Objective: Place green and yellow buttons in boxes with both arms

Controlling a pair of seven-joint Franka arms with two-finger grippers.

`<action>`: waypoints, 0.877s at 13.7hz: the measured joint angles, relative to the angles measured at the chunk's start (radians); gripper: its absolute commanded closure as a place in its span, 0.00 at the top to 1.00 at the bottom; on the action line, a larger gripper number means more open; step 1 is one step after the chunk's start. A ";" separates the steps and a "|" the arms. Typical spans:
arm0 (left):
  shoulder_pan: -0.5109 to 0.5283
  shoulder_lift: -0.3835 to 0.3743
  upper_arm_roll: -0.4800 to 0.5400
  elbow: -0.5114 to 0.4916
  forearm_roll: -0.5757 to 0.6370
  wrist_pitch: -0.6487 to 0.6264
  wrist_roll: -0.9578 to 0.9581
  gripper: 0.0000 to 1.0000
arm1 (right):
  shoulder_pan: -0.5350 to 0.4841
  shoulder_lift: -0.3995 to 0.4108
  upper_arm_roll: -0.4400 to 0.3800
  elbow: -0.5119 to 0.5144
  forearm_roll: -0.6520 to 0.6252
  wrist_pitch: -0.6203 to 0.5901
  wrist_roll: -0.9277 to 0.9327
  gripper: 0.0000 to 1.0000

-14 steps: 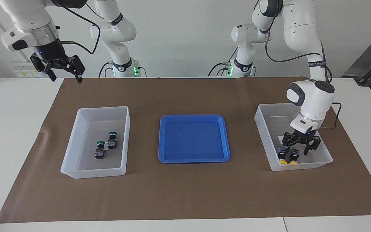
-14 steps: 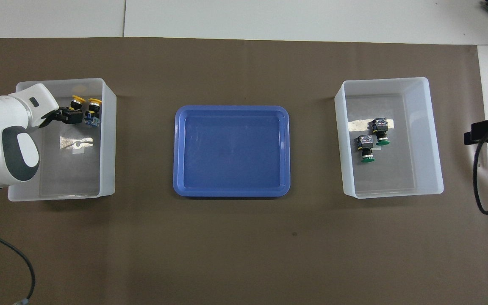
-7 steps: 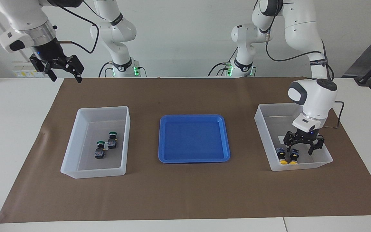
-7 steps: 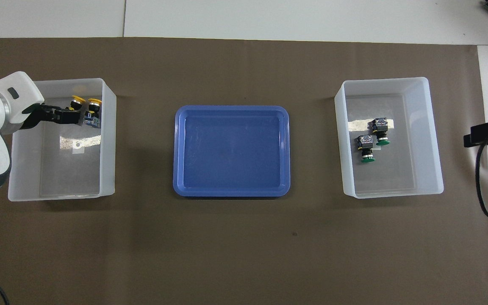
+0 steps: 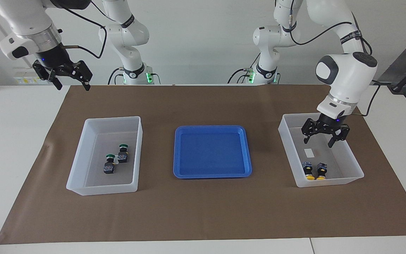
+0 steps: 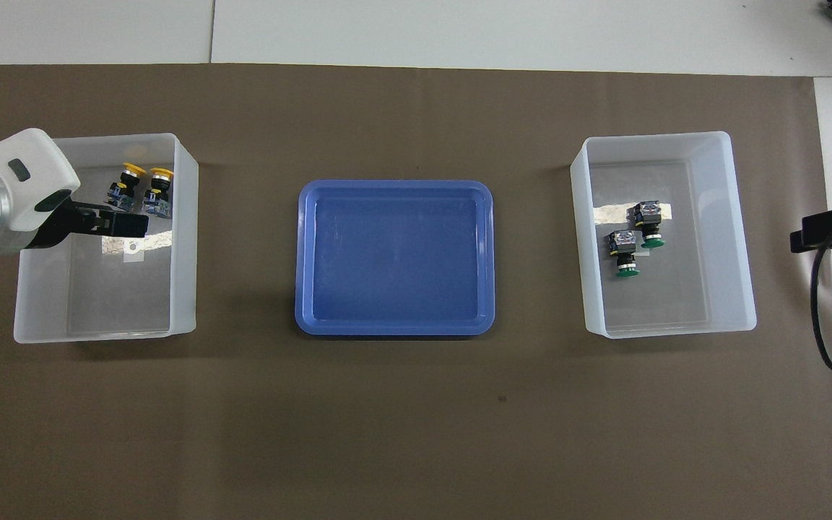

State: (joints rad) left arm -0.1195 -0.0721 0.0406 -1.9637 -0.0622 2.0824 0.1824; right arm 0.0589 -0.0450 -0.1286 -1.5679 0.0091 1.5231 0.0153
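Observation:
Two yellow buttons [image 5: 314, 171] lie side by side in the box [image 5: 330, 181] at the left arm's end, against its wall farthest from the robots; they also show in the overhead view [image 6: 141, 189]. My left gripper [image 5: 324, 140] is open and empty, raised over the middle of that box [image 6: 183, 238]; in the overhead view it [image 6: 116, 224] is clear of the buttons. Two green buttons [image 5: 116, 159] lie in the box [image 5: 100, 188] at the right arm's end, also seen from overhead [image 6: 634, 240]. My right gripper [image 5: 73, 86] is open and empty, waiting high over the table's edge.
An empty shallow blue tray [image 5: 211, 151] sits between the two boxes on the brown mat [image 5: 203, 211]. Two smaller white arm bases with green lights [image 5: 148, 76] stand at the robots' edge of the table.
My left gripper has risen from just above the yellow buttons and drawn back toward the robots, open and empty. Both buttons stay in the box. The right arm has barely moved.

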 measured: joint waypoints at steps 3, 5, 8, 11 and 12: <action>0.004 -0.022 0.006 0.070 0.020 -0.129 -0.002 1.00 | -0.001 0.000 -0.001 -0.003 0.000 -0.001 0.000 1.00; 0.007 -0.020 0.009 0.127 0.028 -0.182 -0.002 1.00 | -0.001 0.000 -0.001 -0.003 0.000 -0.003 0.000 1.00; 0.007 0.013 0.013 0.244 0.030 -0.276 -0.003 1.00 | 0.000 0.000 0.000 -0.003 -0.002 -0.004 0.000 1.00; 0.007 0.053 0.013 0.337 0.031 -0.359 -0.005 1.00 | 0.001 0.000 0.002 -0.003 -0.005 -0.004 -0.001 1.00; 0.007 0.059 0.013 0.344 0.031 -0.375 -0.005 1.00 | 0.002 0.000 0.002 -0.003 -0.010 -0.004 -0.002 1.00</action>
State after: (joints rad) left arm -0.1122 -0.0135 0.0541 -1.6198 -0.0313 1.7078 0.1775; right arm 0.0609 -0.0450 -0.1266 -1.5712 -0.0013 1.5189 0.0137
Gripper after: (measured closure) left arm 0.000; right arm 0.000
